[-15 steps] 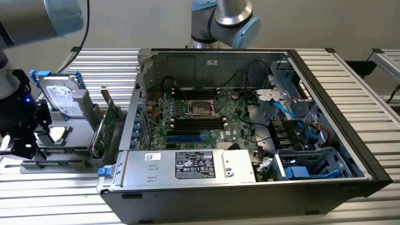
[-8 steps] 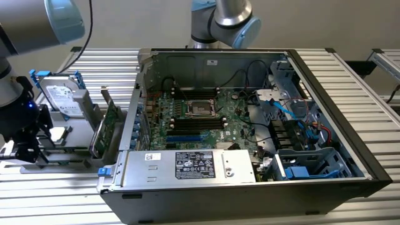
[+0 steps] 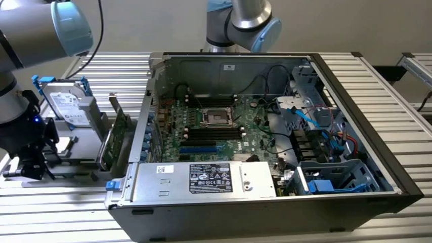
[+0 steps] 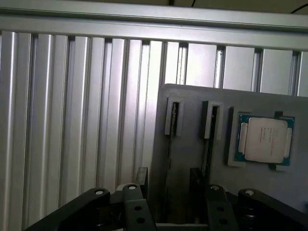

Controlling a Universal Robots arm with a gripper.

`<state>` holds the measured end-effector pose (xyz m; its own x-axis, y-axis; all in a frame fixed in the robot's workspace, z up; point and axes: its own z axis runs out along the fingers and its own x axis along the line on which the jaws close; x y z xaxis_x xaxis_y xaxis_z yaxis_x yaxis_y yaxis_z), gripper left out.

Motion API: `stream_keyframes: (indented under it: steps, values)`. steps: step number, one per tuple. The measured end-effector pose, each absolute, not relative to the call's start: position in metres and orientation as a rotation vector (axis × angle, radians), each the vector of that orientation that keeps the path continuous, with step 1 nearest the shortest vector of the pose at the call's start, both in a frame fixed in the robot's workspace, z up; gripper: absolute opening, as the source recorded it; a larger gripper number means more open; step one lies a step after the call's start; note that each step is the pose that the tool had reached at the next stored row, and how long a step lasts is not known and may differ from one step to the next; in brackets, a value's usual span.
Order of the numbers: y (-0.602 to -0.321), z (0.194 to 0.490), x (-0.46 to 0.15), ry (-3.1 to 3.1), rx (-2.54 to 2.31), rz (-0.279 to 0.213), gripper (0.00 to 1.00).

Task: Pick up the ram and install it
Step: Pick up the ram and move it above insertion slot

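In the wrist view, my gripper [image 4: 175, 204] hangs open over a grey holder plate [image 4: 192, 159], its black fingers [image 4: 136, 208] spread wide. Two thin dark strips stand edge-on in the plate's slots. The one I take for the ram [image 4: 169, 149] lies between my fingers, and the other strip [image 4: 208, 144] is close to the far finger. In the exterior view my gripper [image 3: 30, 162] is low at the left, well apart from the open computer case [image 3: 351, 101]. The case's motherboard [image 3: 216, 126] shows black memory slots [image 3: 212, 133].
A processor chip [image 4: 263, 139] rests in a recess of the holder plate beside the slots. At the exterior view's left stand a silver hard drive with blue brackets [image 3: 64, 104] and a tall green expansion card [image 3: 116, 136]. A second arm [image 3: 243, 20] rises behind the case. Ribbed aluminium table [image 4: 72, 120] surrounds everything.
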<state>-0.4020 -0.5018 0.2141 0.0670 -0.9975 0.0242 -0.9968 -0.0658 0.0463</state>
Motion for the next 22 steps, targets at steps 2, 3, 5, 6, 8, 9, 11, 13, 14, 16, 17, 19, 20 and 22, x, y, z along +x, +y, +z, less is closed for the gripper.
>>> stream_keyframes:
  steps: [2,3,5,6,8,9,11,13,14,16,17,19,20,22]
  values:
    - [-0.502,0.211,-0.402,-2.114,2.259,-0.021,0.48]
    - [-0.502,0.209,-0.402,-2.115,2.260,-0.020,0.48]
    - [-0.502,0.206,-0.402,-2.118,2.262,-0.019,0.48]
    - [-0.502,0.205,-0.402,-2.120,2.262,-0.020,0.48]
    - [-0.502,0.203,-0.402,-2.128,2.260,-0.023,0.48]
    - [-0.502,0.203,-0.402,-2.132,2.257,-0.024,0.48]
    - [-0.502,0.201,-0.402,-2.142,2.250,-0.026,0.48]
    - [-0.502,0.200,-0.402,-2.153,2.240,-0.026,0.48]
    - [-0.502,0.200,-0.402,-2.157,2.235,-0.027,0.48]
    - [-0.503,0.200,-0.402,-2.163,2.230,-0.027,0.48]
    - [-0.503,0.200,-0.401,-2.165,2.228,-0.027,0.48]
    - [-0.504,0.200,-0.400,-2.168,2.225,-0.028,0.48]
    - [-0.504,0.200,-0.400,-2.169,2.224,-0.028,0.48]
    - [-0.504,0.200,-0.398,-2.171,2.222,-0.029,0.48]
